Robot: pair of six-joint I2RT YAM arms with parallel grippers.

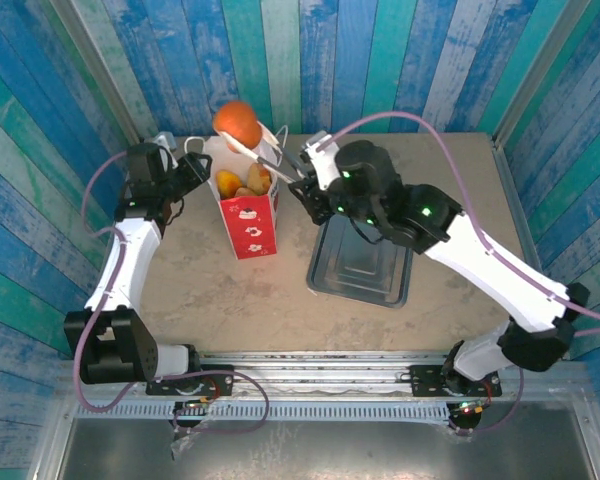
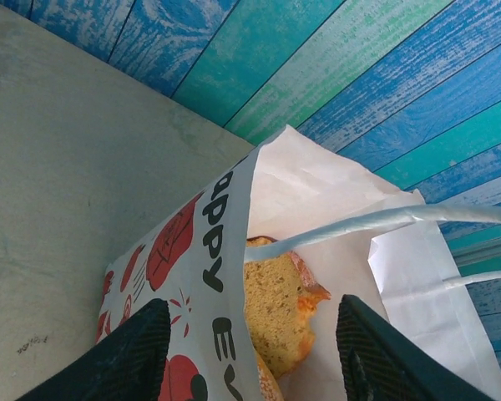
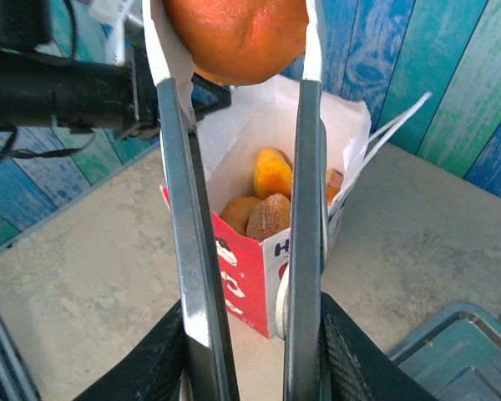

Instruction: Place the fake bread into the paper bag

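- The right claw (image 3: 250, 355) is clenched on the tongs (image 3: 305, 209), which pinch a round bun (image 3: 234, 29) above the bag (image 3: 259, 276). I cannot tell how well the bun is centred over the mouth. If it is released off-centre, it could glance off the rim and roll onto the tabletop (image 3: 83, 284) beside the bag.
- The bun is smooth and held only near the tong tips, so a jolt may let it slip out early.
- The left claw (image 2: 250, 351) is released, jaws apart astride the bag's printed wall, one outside and one over the mouth. A hard pinch or pull could crumple the paper, narrow the mouth or tip the light bag.
- The handles stand at the sides of the mouth and may snag the tongs or deflect the bun.
- Bread (image 3: 271, 175) already lies in the bag, piled fairly high. The bun may perch on top and tumble toward the tray (image 3: 451, 359) beside the bag.
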